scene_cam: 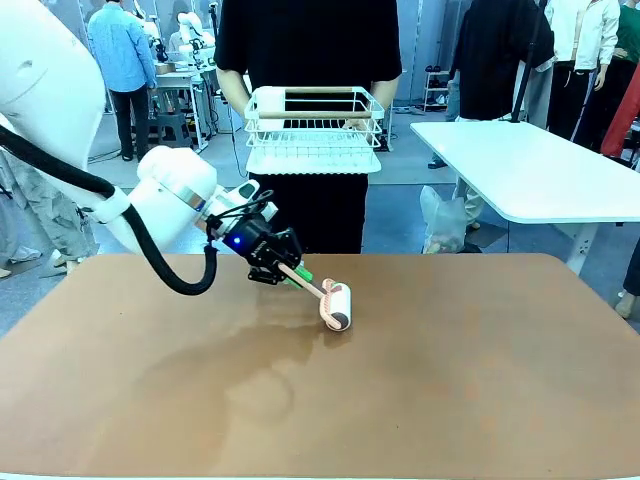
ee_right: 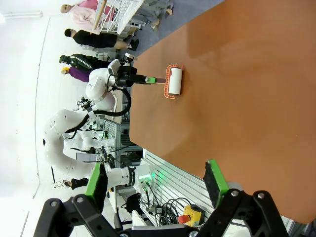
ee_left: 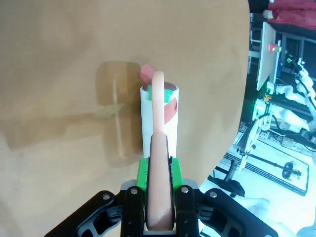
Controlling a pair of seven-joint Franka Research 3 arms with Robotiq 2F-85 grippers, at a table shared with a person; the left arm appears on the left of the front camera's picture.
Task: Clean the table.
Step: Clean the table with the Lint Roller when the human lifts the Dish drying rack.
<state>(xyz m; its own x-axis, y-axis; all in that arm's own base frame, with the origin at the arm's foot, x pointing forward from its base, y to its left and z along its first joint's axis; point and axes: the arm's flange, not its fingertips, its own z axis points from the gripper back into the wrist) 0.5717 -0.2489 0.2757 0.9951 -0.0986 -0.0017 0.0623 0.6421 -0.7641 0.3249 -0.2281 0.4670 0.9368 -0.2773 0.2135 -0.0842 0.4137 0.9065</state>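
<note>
Starting on the left side: the left arm [scene_cam: 170,195] comes in over the table's [scene_cam: 470,390] far left corner. The left gripper [scene_cam: 298,274] is clamped tight on the peach-pink handle of a lint roller [scene_cam: 336,306]. In the left wrist view we get a nice look at it. The green pads [ee_left: 143,173] squeeze the handle from both sides, and the handle runs straight out from the gripper [ee_left: 159,180] to the white drum [ee_left: 159,111].

The drum sits down on the reddish-brown top, about midway across and closer to the far edge than the near one. The handle slants up and back to the gripper. There's a darker patch on the top just near-left of the roller. We can't tell if it's shadow or a mark.

Moving on to the middle: a person in black [scene_cam: 310,40] stands just past the far edge, holding a white wire basket [scene_cam: 314,130] at waist height, off the table.

Off to the right, past the far right corner, there's a smaller white table [scene_cam: 530,170], well apart from the roller.

The right gripper [ee_right: 155,173] has its jaws spread wide with nothing between them. It hangs near one edge of the brown top [ee_right: 247,84], looking across it at the roller [ee_right: 175,82].
</note>
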